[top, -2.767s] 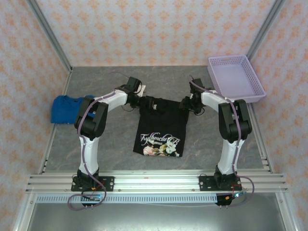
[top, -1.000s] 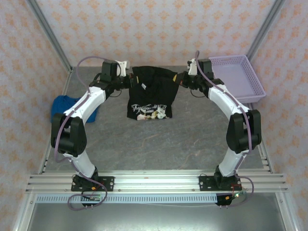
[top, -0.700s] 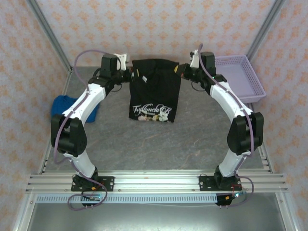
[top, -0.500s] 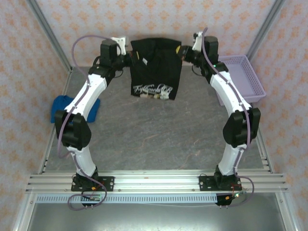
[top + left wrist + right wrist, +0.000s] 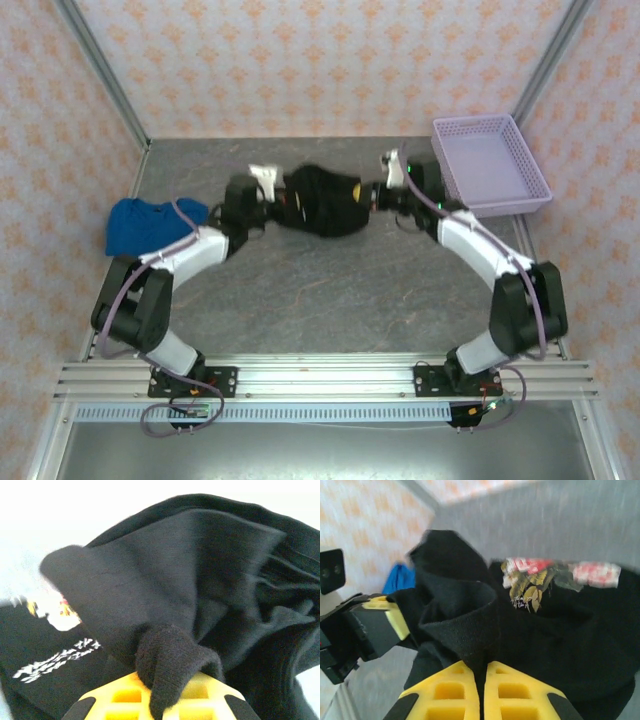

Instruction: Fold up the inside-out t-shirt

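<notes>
The black t-shirt (image 5: pixel 325 198) hangs bunched above the back middle of the table, stretched between both grippers. My left gripper (image 5: pixel 278 199) is shut on its left end; in the left wrist view a fold of black cloth (image 5: pixel 172 665) is pinched between the yellow fingers (image 5: pixel 122 697), with white lettering and a printed picture at the left. My right gripper (image 5: pixel 372 194) is shut on the shirt's right end; in the right wrist view black cloth (image 5: pixel 470 630) runs down between the yellow fingers (image 5: pixel 512 692), and the print (image 5: pixel 535 580) shows on top. The left gripper's yellow finger (image 5: pixel 395 617) appears at the left there.
A bright blue folded garment (image 5: pixel 145 222) lies at the left edge of the table. A lilac plastic tray (image 5: pixel 535 180) stands at the back right corner, close to my right forearm. Patterned walls close off the back and both sides.
Both grippers have come down and toward me from high at the back. The shirt, which hung spread between them, now hangs crumpled above the table. Both grips held.
</notes>
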Available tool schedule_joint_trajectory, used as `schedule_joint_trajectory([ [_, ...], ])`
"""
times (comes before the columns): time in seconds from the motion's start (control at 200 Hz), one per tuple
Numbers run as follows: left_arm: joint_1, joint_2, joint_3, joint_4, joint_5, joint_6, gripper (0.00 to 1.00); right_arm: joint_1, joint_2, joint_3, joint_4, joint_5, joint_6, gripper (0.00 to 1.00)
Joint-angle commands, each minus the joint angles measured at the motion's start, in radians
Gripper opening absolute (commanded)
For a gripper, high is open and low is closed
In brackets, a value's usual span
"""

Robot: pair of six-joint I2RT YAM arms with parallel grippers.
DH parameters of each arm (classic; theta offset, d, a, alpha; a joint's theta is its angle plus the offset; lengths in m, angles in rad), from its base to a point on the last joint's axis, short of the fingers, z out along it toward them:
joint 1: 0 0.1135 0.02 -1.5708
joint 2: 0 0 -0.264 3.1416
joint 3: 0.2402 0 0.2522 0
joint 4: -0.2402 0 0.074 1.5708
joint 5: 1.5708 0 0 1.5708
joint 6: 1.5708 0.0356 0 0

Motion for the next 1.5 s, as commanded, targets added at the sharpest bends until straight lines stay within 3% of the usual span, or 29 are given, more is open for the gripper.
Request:
schedule_joint_trajectory([
  [0.0, -0.112, -0.129, -0.151, 0.145, -0.064, 0.034, 0.0, 0.038, -0.162, -0.168, 0.108, -0.02, 0.018, 0.0],
  [0.13, -0.187, -0.227, -0.262, 0.087, -0.14, -0.034, 0.0, 0.058, -0.268, -0.321, 0.111, 0.041, 0.103, 0.0],
  [0.27, -0.188, -0.294, -0.291, -0.019, -0.28, -0.028, 0.0, 0.056, -0.279, -0.272, -0.009, 0.149, 0.069, 0.0],
  [0.415, -0.169, -0.27, -0.284, -0.015, -0.391, 0.017, 0.0, 0.05, -0.1, -0.113, -0.134, 0.251, 0.025, 0.0],
  [0.615, -0.061, -0.171, -0.221, 0.057, -0.402, -0.016, 0.0, 0.046, 0.114, 0.075, -0.217, 0.327, -0.002, 0.0],
  [0.916, -0.03, 0.098, -0.038, 0.045, -0.439, -0.016, 0.02, 0.037, 0.43, 0.316, -0.35, 0.454, -0.05, 0.0],
  [1.031, -0.006, 0.191, 0.037, 0.026, -0.483, -0.037, 0.12, 0.035, 0.525, 0.4, -0.384, 0.501, -0.069, 0.02],
  [1.171, 0.01, 0.25, 0.143, -0.081, -0.495, -0.055, 0.29, 0.018, 0.56, 0.49, -0.471, 0.548, -0.098, 0.15],
  [1.336, 0.012, 0.193, 0.19, -0.207, -0.444, -0.032, 0.51, 0.01, 0.457, 0.486, -0.543, 0.608, -0.15, 0.35],
  [1.491, 0.013, 0.094, 0.17, -0.328, -0.458, -0.029, 0.66, 0.031, 0.315, 0.405, -0.542, 0.608, -0.174, 0.44],
])
